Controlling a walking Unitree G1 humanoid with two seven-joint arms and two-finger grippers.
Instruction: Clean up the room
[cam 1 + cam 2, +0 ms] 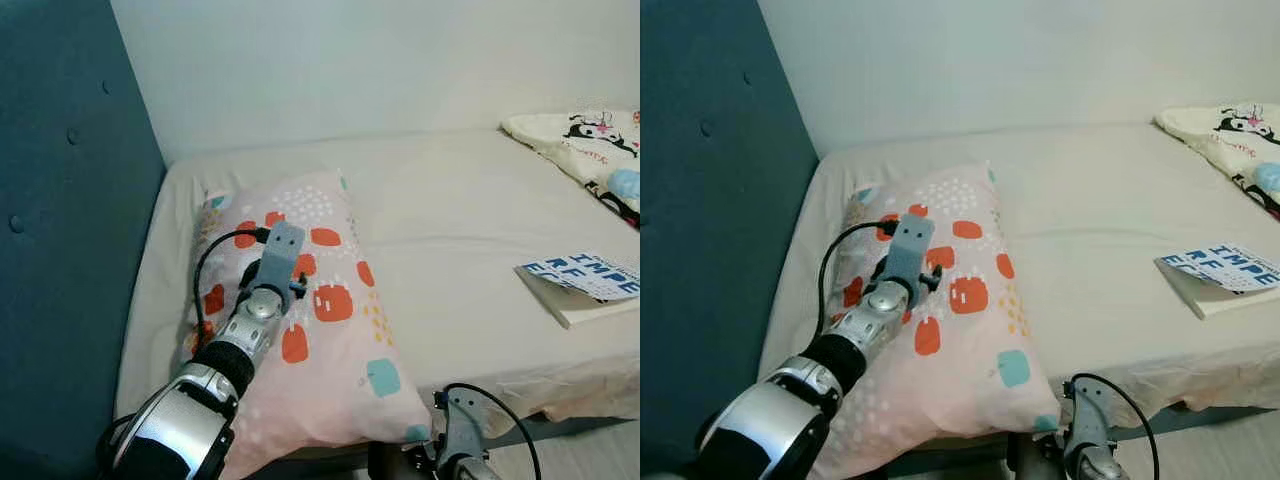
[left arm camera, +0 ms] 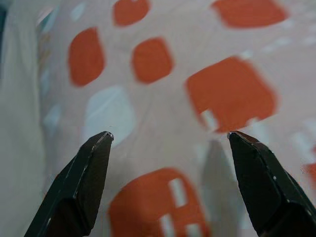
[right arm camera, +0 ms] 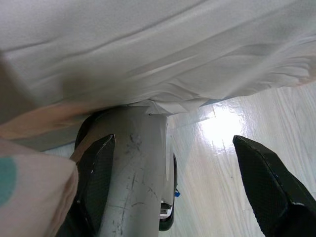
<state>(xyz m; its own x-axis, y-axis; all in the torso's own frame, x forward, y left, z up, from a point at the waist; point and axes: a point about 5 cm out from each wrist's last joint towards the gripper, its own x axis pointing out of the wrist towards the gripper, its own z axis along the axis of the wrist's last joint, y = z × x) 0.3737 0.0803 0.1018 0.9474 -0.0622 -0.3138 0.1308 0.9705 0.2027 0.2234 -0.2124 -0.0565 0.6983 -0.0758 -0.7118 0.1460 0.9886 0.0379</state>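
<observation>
A pink pillow (image 1: 330, 310) with orange and teal patches lies on the left part of the bed (image 1: 460, 190), its near corner hanging over the front edge. My left arm reaches over it; in the left wrist view the left gripper (image 2: 170, 136) is open just above the pillow fabric (image 2: 148, 98), nothing between its fingers (image 2: 84, 177). My right arm (image 1: 460, 440) hangs low at the bed's front edge. The right gripper (image 3: 173, 143) is open, pointing at the floor and the sheet's overhang. A book (image 1: 580, 285) with blue lettering lies at the bed's right front.
A teal padded headboard (image 1: 60, 230) stands along the left. A folded printed blanket (image 1: 590, 150) rests at the far right of the bed. A white wall (image 1: 350, 60) runs behind. Pale wood floor (image 3: 237, 163) lies below the bed edge.
</observation>
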